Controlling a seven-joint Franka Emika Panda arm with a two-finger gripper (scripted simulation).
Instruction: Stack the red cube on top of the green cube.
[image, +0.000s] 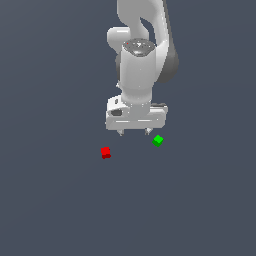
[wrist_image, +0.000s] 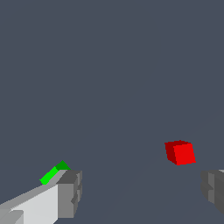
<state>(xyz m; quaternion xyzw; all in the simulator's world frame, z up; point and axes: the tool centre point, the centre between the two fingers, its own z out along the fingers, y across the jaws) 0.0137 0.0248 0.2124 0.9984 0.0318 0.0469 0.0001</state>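
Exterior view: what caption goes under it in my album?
White robot gripper hangs open, empty, above the floor between a tiny red cube and tiny green cube.

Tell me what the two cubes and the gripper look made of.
Red cube: flat, matte, uniform colour, no texture; plastic or painted wood, the render leaves it open. Green cube: the same plain matte look. Gripper: smooth white shell like moulded plastic, with grey ridged fingertips, perhaps rubber.
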